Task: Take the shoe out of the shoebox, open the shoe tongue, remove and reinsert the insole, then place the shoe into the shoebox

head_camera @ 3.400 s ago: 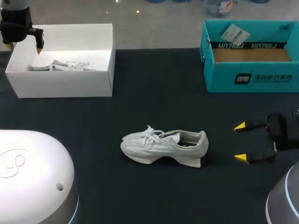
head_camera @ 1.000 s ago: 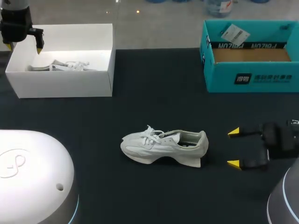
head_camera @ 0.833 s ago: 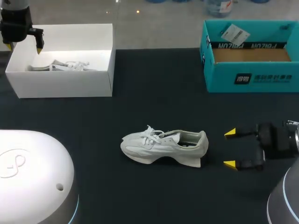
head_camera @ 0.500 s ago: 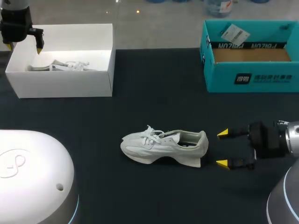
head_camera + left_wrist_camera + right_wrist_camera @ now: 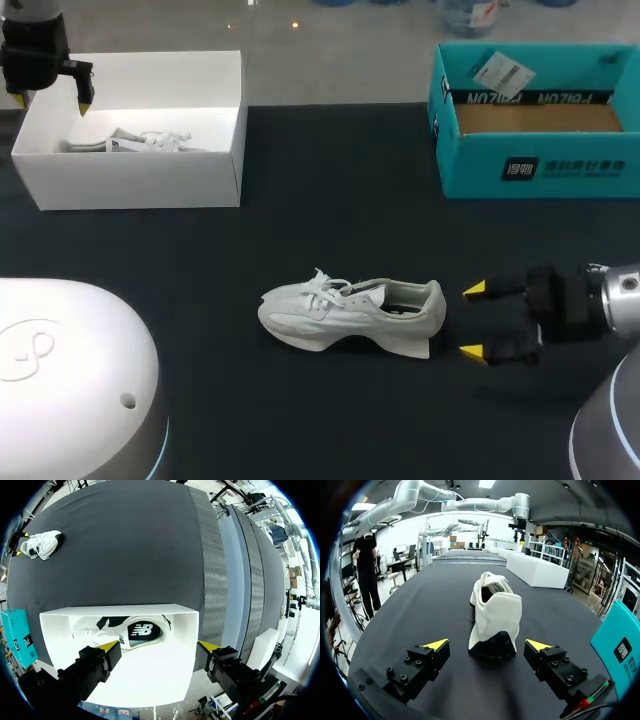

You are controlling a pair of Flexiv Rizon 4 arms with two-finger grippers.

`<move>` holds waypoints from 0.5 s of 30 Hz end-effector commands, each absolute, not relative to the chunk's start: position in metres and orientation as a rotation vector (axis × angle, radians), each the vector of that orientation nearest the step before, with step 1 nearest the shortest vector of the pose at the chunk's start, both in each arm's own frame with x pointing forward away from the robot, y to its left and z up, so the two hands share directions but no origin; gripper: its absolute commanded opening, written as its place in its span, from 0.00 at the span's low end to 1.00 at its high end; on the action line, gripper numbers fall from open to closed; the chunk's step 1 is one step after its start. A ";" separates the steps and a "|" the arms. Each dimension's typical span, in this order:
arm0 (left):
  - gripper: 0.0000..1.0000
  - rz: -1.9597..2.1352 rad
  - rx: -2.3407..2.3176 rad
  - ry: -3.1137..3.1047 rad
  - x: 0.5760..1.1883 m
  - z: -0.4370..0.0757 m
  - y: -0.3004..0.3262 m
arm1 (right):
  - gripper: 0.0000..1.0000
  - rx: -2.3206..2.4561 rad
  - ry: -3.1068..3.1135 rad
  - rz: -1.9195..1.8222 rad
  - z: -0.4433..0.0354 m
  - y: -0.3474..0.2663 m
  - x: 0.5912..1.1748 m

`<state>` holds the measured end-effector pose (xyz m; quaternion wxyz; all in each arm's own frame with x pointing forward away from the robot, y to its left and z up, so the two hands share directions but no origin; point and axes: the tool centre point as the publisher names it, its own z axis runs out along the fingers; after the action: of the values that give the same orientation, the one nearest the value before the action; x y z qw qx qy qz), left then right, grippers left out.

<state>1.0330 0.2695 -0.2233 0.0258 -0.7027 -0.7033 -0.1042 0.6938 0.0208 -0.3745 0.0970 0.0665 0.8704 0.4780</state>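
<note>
Right gripper, fingers spread, sits at three o'clock of the shoe, seemingly not touching; left gripper, likewise spread, hovers over the ten-o'clock white shoebox.

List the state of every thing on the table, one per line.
shoe: upright on its sole, outside the boxes, ungripped.
white shoebox: open, holding a second shoe.
teal box: open.
left gripper: open, above the white shoebox.
right gripper: open, behind the shoe's heel, apart.

Broad black table — matte top, flat, evenly dark
</note>
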 end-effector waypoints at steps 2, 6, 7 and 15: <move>1.00 -0.322 -2.173 -2.172 1.033 -0.223 0.270 | 1.00 0.191 2.579 1.415 -0.379 0.016 0.697; 1.00 -0.322 -2.173 -2.172 1.033 -0.223 0.270 | 1.00 0.177 2.564 1.434 -0.384 0.017 0.701; 1.00 -0.322 -2.173 -2.172 1.033 -0.223 0.270 | 1.00 0.172 2.561 1.439 -0.385 0.018 0.702; 1.00 -0.322 -2.173 -2.172 1.033 -0.223 0.270 | 1.00 0.157 2.557 1.466 -0.396 0.027 0.706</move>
<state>1.0331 0.2694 -0.2233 0.0258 -0.7028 -0.7033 -0.1042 0.7013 0.0211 -0.3894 0.0951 0.0534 0.8625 0.4942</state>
